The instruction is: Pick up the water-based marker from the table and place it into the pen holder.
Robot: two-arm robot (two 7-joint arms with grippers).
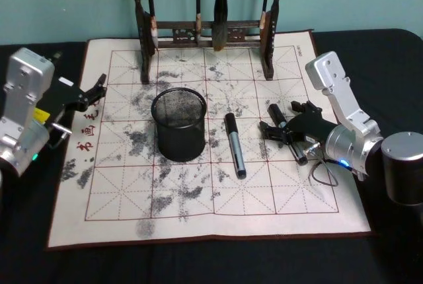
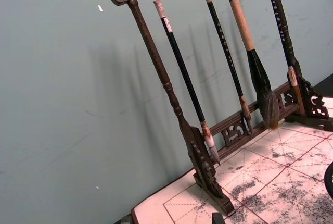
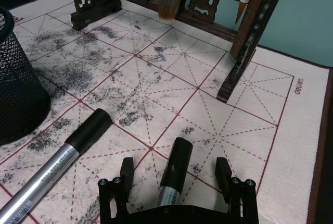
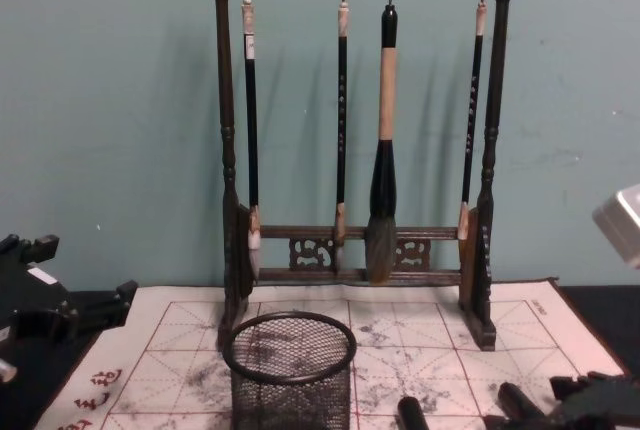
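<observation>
Two markers with black caps and silver barrels lie on the white calligraphy mat (image 1: 132, 191). One marker (image 1: 234, 145) (image 3: 57, 161) rests loose just right of the black mesh pen holder (image 1: 178, 124) (image 3: 15, 88) (image 4: 290, 370). The other marker (image 1: 277, 115) (image 3: 174, 174) lies between the fingers of my right gripper (image 1: 284, 120) (image 3: 175, 165), which is open and low over the mat, its pads apart from the barrel on both sides. My left gripper (image 1: 92, 92) (image 4: 30, 290) is parked open at the mat's left edge.
A tall dark wooden brush rack (image 1: 205, 33) (image 4: 350, 250) with several hanging brushes stands along the mat's far edge against the teal wall. A dark cylinder (image 1: 403, 165) sits at the right edge of the table. Bare mat lies in front of the pen holder.
</observation>
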